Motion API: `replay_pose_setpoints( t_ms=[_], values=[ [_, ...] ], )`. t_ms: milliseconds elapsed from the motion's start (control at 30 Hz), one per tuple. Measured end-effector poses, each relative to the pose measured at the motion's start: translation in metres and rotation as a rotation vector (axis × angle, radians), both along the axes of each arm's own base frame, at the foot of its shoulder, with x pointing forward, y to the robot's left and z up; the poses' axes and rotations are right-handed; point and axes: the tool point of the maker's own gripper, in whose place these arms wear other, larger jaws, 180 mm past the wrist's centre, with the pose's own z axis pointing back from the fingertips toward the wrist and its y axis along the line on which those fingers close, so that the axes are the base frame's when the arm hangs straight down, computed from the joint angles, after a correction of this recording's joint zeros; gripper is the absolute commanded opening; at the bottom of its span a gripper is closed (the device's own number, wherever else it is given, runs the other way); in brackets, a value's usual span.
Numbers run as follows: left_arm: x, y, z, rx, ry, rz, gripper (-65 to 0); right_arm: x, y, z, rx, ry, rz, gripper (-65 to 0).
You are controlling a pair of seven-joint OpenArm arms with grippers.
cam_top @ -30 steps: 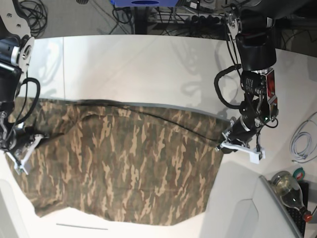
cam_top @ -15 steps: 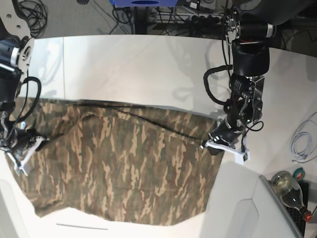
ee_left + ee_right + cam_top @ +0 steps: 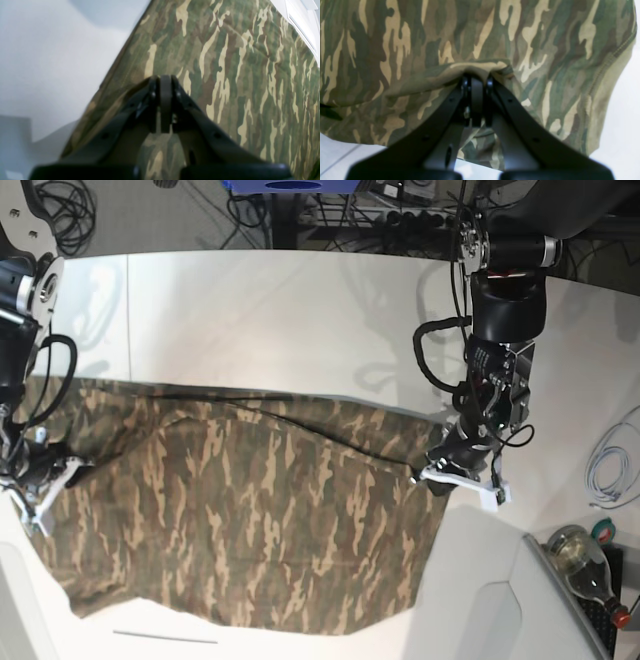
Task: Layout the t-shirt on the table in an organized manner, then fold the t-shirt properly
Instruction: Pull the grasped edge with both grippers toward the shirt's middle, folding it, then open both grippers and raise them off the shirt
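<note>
On the white table (image 3: 290, 310), toward the near side in my base view, the camouflage t-shirt (image 3: 250, 510) lies spread wide between my two arms, mostly flat, with a diagonal ridge running across its upper part and a loose, uneven lower edge. I judge the layout stage largely done but not finished: the cloth is stretched out, yet that ridge and the wavy hem need smoothing, and I see no fold made yet, so the whole folding part is left. My left gripper (image 3: 165, 82), on the right of the base view, has its fingers pressed together at the shirt's edge, and the wrist view shows fabric running under and between them, so I take it as pinching the cloth there. My right gripper (image 3: 476, 76), at the opposite end, is likewise clamped, with a small bunch of fabric puckered up at the fingertips. Both ends seem held just off or at the surface; I cannot tell which. At the right of the base view sit a glass bottle (image 3: 585, 565) and a coiled white cable (image 3: 610, 465), well apart from the shirt.
</note>
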Motion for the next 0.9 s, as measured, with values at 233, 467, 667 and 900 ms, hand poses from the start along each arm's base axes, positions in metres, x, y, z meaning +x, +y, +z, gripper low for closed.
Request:
replay_pose_setpoints(
  t_ms=[233,467,667,900],
  values=[
    [0.000,0.003,0.000,0.000,0.000,0.007,-65.0,0.000,-0.001,0.000,-0.001,0.000,-0.001,-57.6],
    [-0.001,0.014,0.002,0.019,-0.002,0.013,-65.0,0.000,-0.001,0.001,0.000,-0.002,-0.004,-25.5],
    [0.003,0.055,0.041,0.005,-0.125,0.137,-34.4,-0.031,-0.052,0.030,-0.037,-0.007,-0.186,-24.5],
    [-0.055,0.131,0.060,0.083,-0.185,0.313,-27.6,-0.089,0.007,-0.004,0.045,0.065,-0.198,-24.5]
  ],
)
